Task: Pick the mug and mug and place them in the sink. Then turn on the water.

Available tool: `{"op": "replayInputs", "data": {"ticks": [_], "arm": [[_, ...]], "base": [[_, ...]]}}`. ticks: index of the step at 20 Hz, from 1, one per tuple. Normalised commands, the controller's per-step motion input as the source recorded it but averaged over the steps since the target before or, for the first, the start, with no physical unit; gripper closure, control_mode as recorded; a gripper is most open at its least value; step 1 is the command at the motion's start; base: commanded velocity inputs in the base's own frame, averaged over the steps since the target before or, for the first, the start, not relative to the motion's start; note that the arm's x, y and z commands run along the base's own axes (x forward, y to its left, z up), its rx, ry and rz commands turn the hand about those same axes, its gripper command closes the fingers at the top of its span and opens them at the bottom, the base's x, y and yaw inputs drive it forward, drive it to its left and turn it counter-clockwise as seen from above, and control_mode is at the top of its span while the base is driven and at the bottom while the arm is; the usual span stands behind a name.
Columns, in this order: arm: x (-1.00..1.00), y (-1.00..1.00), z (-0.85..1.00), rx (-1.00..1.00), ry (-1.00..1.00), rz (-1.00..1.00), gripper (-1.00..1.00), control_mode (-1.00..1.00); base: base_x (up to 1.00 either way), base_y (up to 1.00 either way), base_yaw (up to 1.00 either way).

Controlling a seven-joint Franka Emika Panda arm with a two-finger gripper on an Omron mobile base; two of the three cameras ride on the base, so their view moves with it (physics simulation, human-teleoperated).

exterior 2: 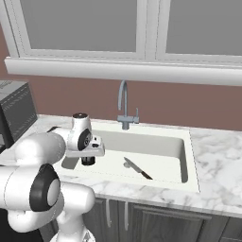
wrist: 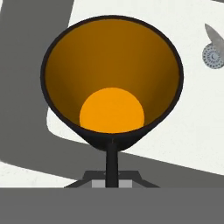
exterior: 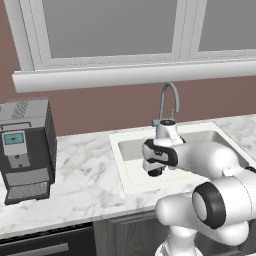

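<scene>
Presently the pincer (wrist: 111, 168) is pinched on the handle of the black mug (wrist: 111, 83), whose orange inside faces the hand camera. From both base views the mug (exterior 2: 88, 161) hangs under the hand, above the left end of the sink (exterior 2: 182, 146), upright. A knife (exterior 2: 138, 168) lies on the basin floor, its blade beside the drain (wrist: 213, 55). Behind the sink stands the grey gooseneck faucet (exterior 2: 124, 105). On the marble surface (exterior: 85, 175), a coffee machine (exterior: 26, 147) stands well left of the basin.

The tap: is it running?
Off. No stream falls from the faucet into the sink.
</scene>
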Motion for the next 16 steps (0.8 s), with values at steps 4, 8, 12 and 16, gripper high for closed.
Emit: {"op": "replayInputs", "data": {"ticks": [4, 8, 12, 16], "arm": [[0.03, 0.0, -0.29, 0.0, 0.0, 0.04, 1.0, -1.0], [0.1, 0.0, -0.24, 0.01, 0.0, 0.03, 1.0, -1.0], [0.11, 0.0, -0.18, 0.03, 0.0, 0.04, 1.0, -1.0], [0.14, -0.01, -0.24, 0.02, 0.0, 0.04, 1.0, -1.0]], "base": [[0.0, 0.0, 0.0], [0.0, 0.0, 0.0], [0.0, 0.0, 0.0], [0.0, 0.0, 0.0]]}}
